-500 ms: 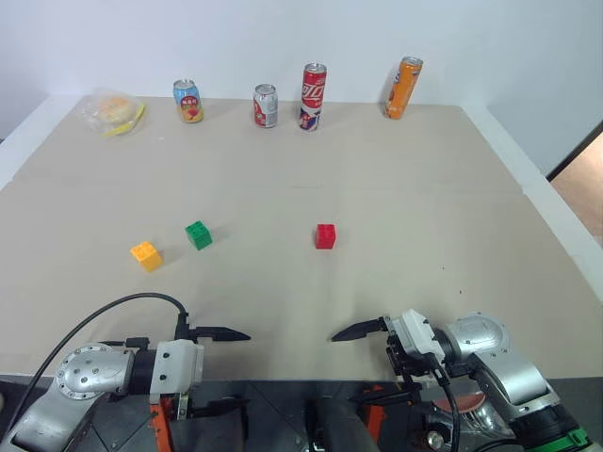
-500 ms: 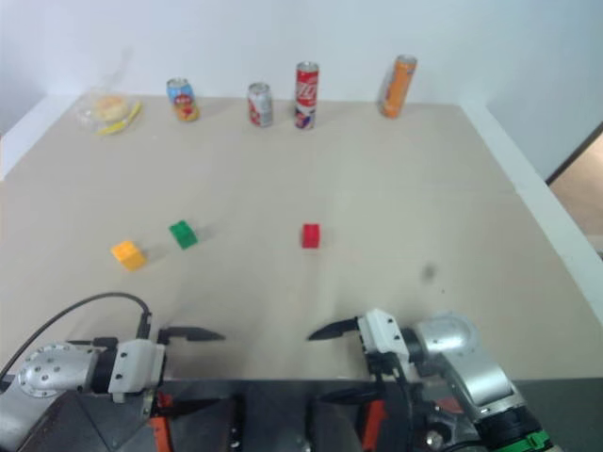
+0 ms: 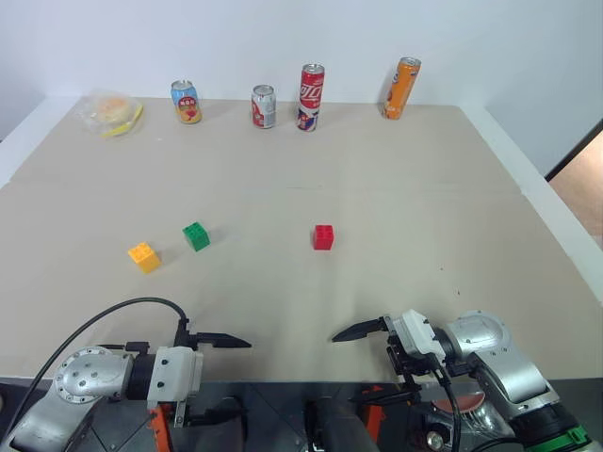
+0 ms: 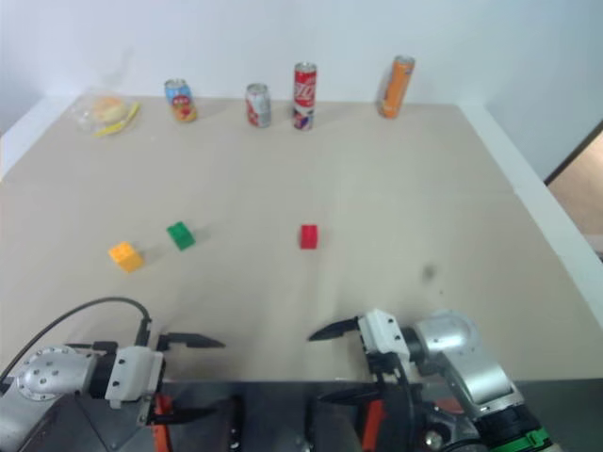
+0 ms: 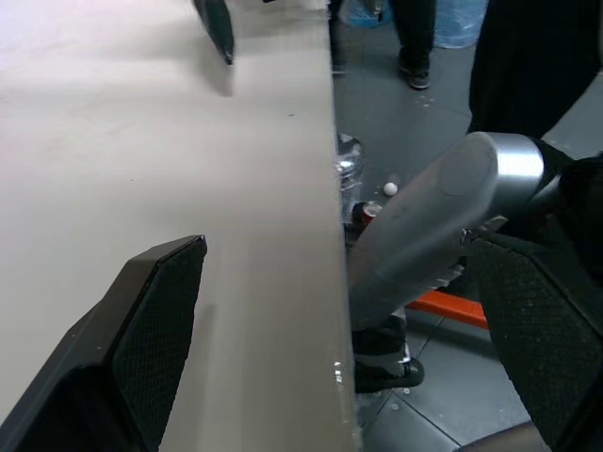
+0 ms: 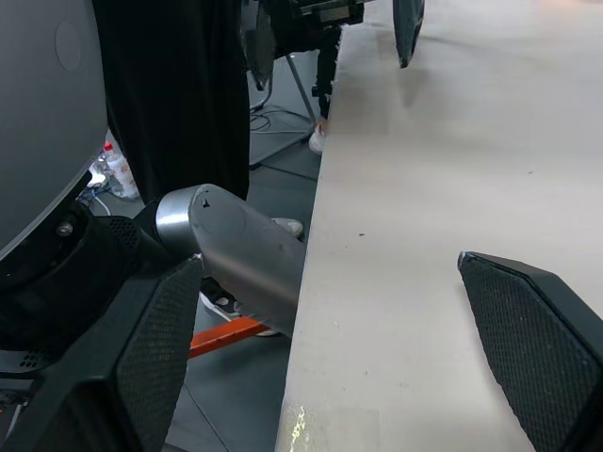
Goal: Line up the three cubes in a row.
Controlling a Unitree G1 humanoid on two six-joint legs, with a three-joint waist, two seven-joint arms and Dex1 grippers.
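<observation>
surface (image 3: 396,207): beige, cans standing along far edge
left end effector (image 3: 222,375): fingers wide apart, empty, at near edge
right end effector (image 3: 358,367): fingers wide apart, empty, at near edge
yellow-orange cube (image 3: 144,256): left, near green
green cube (image 3: 196,235): just right of yellow-orange
red cube (image 3: 323,237): centre, well apart from green

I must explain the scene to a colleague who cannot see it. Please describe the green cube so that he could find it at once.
Start from the beige table with four drink cans along its far edge. On the robot's left half, nearer the robot, two small studded plastic cubes lie close together. The small green plastic cube is the one farther from the robot; its neighbour is the yellow-orange cube, and the red cube lies apart near the middle.
</observation>
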